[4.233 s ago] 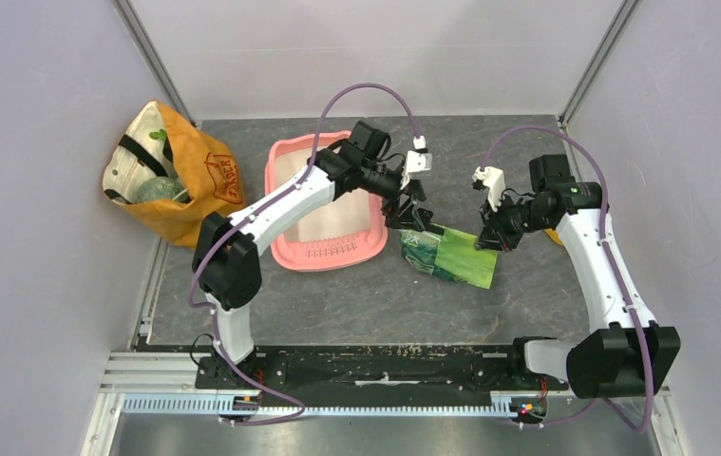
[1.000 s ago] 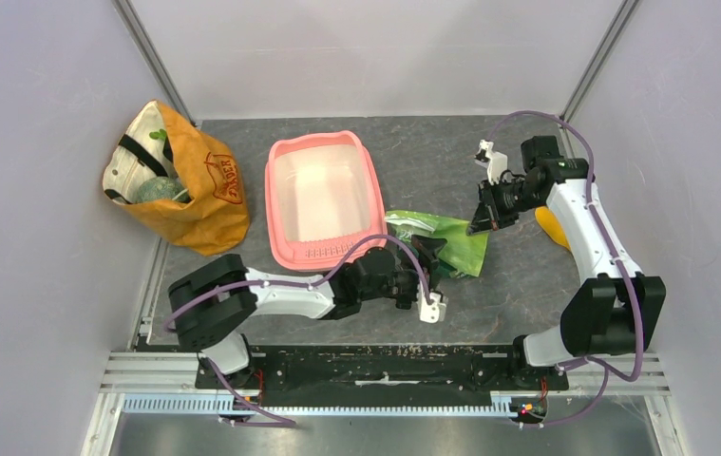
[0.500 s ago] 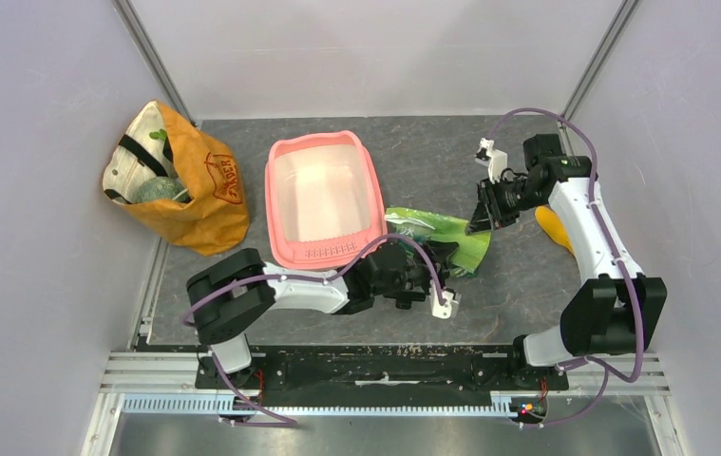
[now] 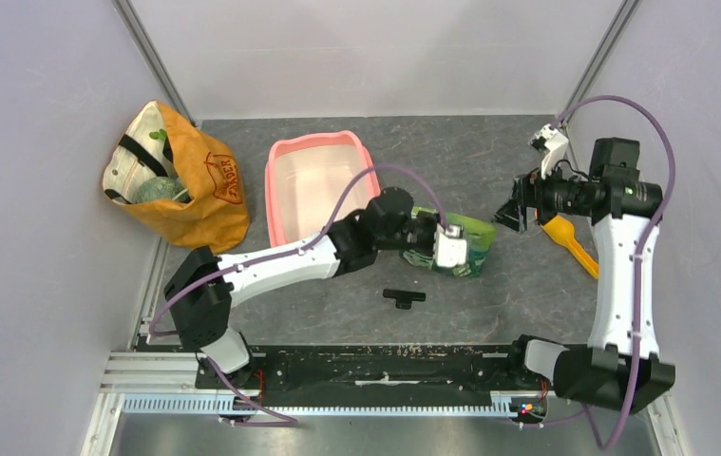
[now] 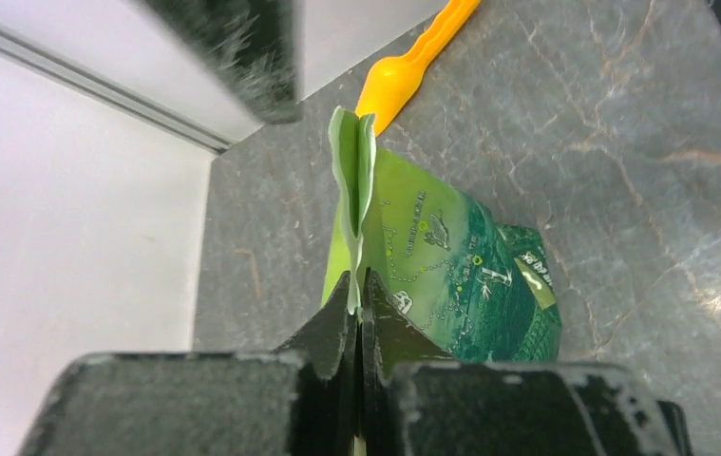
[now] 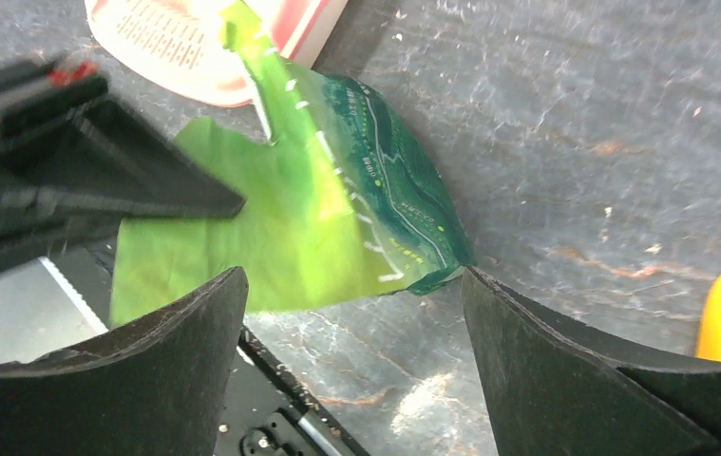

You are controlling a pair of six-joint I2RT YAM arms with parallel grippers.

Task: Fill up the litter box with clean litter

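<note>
Holding entry, left gripper (image 5: 357,296): jaws pressed together on the thin folded edge of the green foil bag (image 4: 471,231), which stands on edge in the left wrist view. Half a second ago this arm lay low along the bottom of the top view; it now reaches in from the left, crossing the lower right corner of the litter box.

Right gripper (image 4: 515,211): jaws spread wide, gripping nothing. It has drawn back from the bag's right end toward the right of the top view, beside the orange scoop (image 4: 570,242), more of which now shows.

Litter box (image 4: 272,195): pink, unmoved, upper centre of the top view, just left of the bag.

Small black piece (image 4: 404,297): on the table (image 4: 518,285) below the bag, not seen before.

Fabric bag (image 4: 185,185): upper left, unchanged.
</note>
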